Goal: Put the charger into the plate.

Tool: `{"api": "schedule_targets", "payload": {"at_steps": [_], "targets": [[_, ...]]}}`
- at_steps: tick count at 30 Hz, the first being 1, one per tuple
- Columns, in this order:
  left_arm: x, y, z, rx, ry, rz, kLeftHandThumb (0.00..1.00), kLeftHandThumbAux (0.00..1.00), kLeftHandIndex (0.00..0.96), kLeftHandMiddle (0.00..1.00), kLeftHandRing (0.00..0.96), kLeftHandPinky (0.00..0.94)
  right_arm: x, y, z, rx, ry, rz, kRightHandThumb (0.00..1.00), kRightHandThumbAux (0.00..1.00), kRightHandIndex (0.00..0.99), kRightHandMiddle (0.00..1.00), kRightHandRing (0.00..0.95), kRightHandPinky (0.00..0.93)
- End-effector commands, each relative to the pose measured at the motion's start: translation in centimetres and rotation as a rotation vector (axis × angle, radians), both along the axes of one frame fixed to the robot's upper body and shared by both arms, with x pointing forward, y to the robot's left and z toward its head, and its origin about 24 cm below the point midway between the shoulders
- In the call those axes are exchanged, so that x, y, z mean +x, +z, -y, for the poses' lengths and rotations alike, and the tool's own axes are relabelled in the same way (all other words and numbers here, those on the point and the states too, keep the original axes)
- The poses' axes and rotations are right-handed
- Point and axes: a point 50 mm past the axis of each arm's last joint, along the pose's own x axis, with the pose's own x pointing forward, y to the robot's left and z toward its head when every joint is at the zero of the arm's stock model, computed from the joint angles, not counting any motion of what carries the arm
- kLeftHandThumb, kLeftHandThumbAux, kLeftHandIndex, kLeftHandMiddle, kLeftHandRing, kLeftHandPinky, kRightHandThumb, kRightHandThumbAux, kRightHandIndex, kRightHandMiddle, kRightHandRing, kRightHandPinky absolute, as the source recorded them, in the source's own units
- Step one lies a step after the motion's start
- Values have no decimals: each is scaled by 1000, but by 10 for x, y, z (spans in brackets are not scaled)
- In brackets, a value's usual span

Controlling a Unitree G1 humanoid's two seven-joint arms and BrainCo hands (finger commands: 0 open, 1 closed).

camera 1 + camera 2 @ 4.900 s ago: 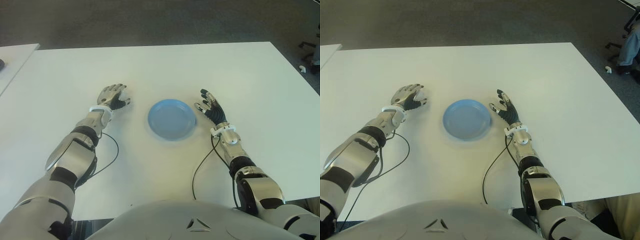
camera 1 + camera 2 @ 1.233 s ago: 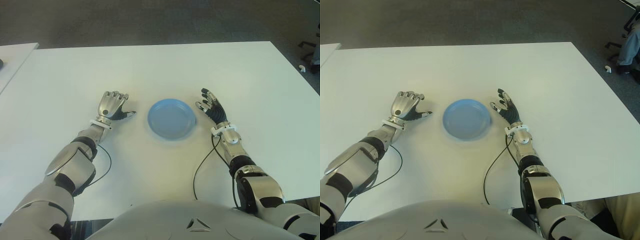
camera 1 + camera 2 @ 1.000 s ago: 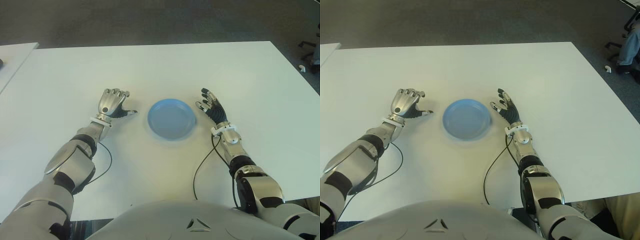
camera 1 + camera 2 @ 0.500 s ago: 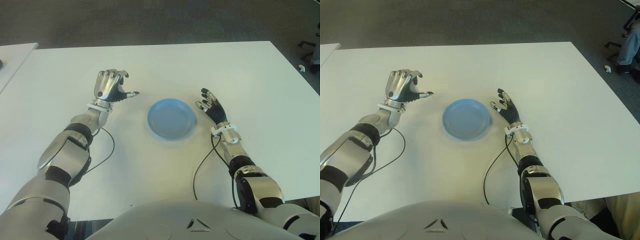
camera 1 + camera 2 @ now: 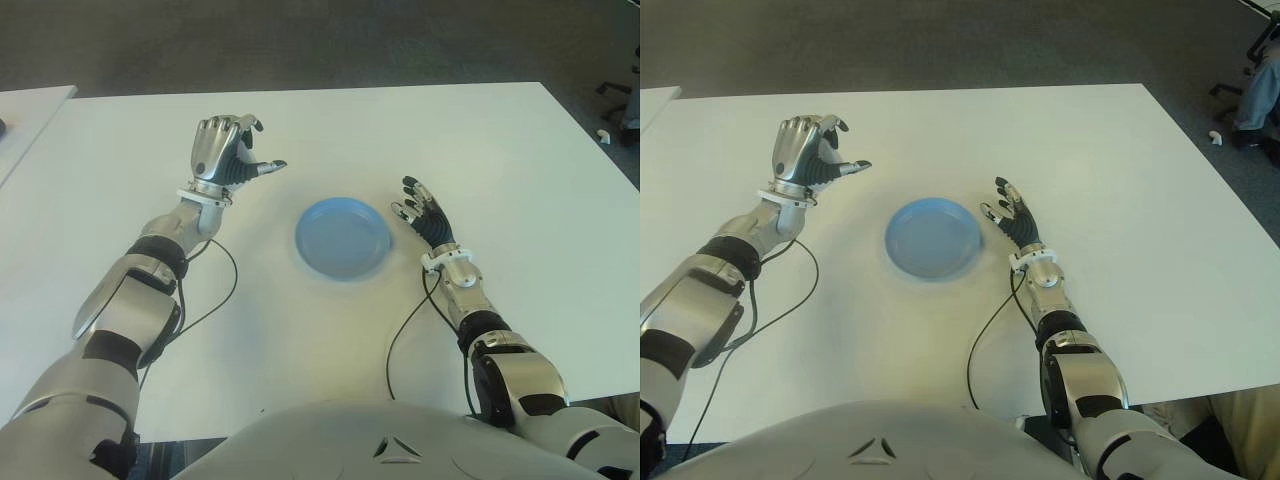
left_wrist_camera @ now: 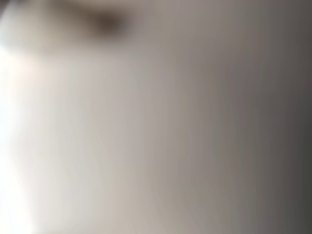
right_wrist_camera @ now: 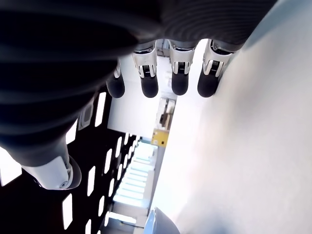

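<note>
The blue plate (image 5: 343, 238) lies empty on the white table (image 5: 500, 130), between my two hands. My left hand (image 5: 225, 155) is raised above the table, behind and to the left of the plate. Its fingers are curled tight over the palm and the thumb sticks out toward the plate. No charger can be seen in that grip, and none lies on the table. A pale blur fills the left wrist view. My right hand (image 5: 420, 210) shows just right of the plate, its fingers (image 7: 158, 83) straight and holding nothing.
Thin black cables trail from both wrists across the table, one on the left (image 5: 215, 300) and one on the right (image 5: 400, 330). A second white table (image 5: 30, 105) stands at the far left. Dark floor lies beyond the far edge, with a chair base (image 5: 1260, 60) at the right.
My left hand has closed, lifted off the table and moved up and away from me, with the thumb now pointing toward the plate. The right hand and the plate have not moved.
</note>
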Motion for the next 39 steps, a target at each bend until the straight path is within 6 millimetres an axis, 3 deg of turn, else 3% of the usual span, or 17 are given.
{"api": "schedule_targets", "payload": {"at_steps": [1, 19, 39], "targets": [[0, 6, 7, -29, -53, -4, 749, 697, 442, 870, 865, 858, -6, -13, -2, -13, 1, -76, 93, 599, 2, 56, 42, 18], [-4, 15, 37, -115, -209, -107, 749, 696, 442, 877, 867, 863, -5, -13, -2, -13, 2, -80, 83, 601, 0, 52, 41, 34], [-12, 8, 97, -166, -393, -218, 750, 696, 442, 886, 875, 872, -3, -17, -3, -2, -23, -124, 71, 612, 0, 51, 45, 38]]}}
